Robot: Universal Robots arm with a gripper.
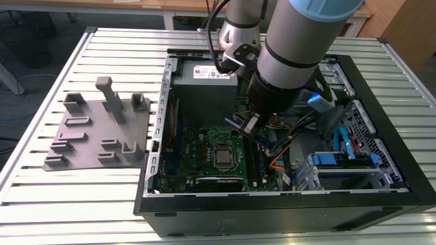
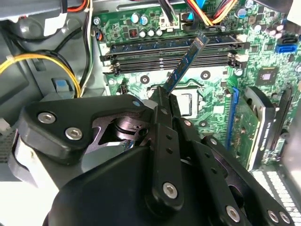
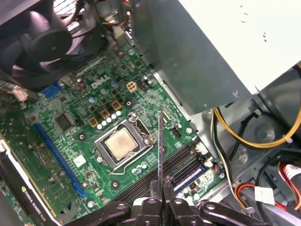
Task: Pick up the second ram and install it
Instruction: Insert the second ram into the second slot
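Note:
My gripper (image 1: 246,124) hangs inside the open computer case (image 1: 381,199), above the green motherboard (image 1: 204,140). It is shut on the second ram (image 2: 186,60), a thin dark blue stick that juts out from between the fingers (image 2: 161,110). In the first wrist view the ram (image 3: 160,146) shows edge-on as a thin line rising from the gripper (image 3: 161,200). The stick is tilted and hovers over the long black memory slots (image 2: 169,59) with white end clips, apart from them. One slot beside them holds another blue stick (image 3: 192,176).
The processor socket (image 3: 123,143) lies beside the slots. Yellow and orange cables (image 2: 42,60) run along the case wall. A grey power supply (image 1: 204,84) and a black fan (image 3: 47,37) stand nearby. A grey moulded tray (image 1: 95,132) sits on the slatted table at the exterior view's left.

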